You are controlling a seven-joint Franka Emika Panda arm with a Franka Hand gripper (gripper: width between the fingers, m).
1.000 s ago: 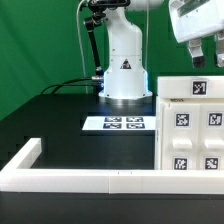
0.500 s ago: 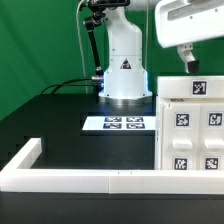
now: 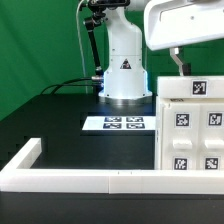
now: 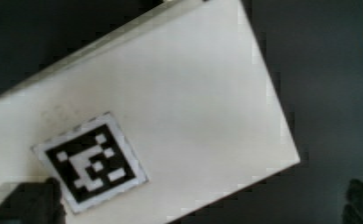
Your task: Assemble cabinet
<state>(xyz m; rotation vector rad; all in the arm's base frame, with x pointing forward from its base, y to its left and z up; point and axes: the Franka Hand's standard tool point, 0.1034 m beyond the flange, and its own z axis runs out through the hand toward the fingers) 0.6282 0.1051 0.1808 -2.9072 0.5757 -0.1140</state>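
Observation:
The cabinet body (image 3: 192,130), a large white box with several square black-and-white tags, stands at the exterior view's right. My gripper (image 3: 182,64) hangs just above its top edge; only one dark finger (image 3: 178,62) shows there. In the wrist view a white cabinet surface (image 4: 160,100) with one tag (image 4: 93,162) fills most of the picture. My gripper (image 4: 190,205) is above it. Its dark fingertips (image 4: 18,205) stand wide apart at the two corners, with nothing held between them.
The marker board (image 3: 113,124) lies flat on the black table in front of the robot base (image 3: 124,70). A long low white rim bar (image 3: 80,180) runs along the front edge and turns back at the exterior view's left.
My gripper has turned but barely moved, staying just above the cabinet body's top. The cabinet body has not moved.

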